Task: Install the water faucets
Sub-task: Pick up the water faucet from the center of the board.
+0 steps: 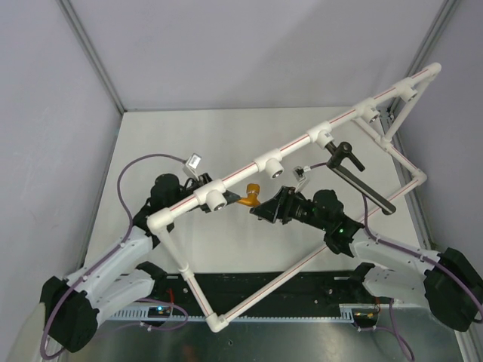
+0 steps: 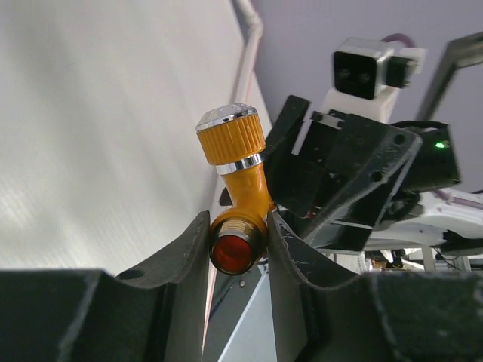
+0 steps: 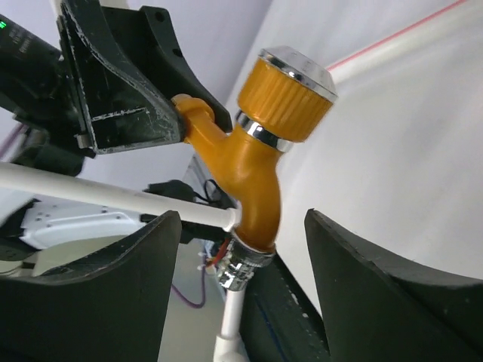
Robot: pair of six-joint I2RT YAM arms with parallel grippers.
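- Left fingers (image 2: 192, 253) are clenched on one end of the orange tap (image 2: 243, 188), knob up, held off the counter (image 1: 219, 139) beside the pipe frame (image 1: 290, 151).
- Right fingers (image 3: 143, 271) are spread and straddle the tap body without touching, its long axis crosswise to their closing line. I judge a handover.
- The black tap (image 1: 343, 156) looks seated further right.

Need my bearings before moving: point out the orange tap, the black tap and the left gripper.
orange tap (image 2: 241, 188), left wrist view, its neck.
black tap (image 1: 362, 185), top external view, its long arm.
left gripper (image 2: 238, 226), left wrist view, midway between fingertips.
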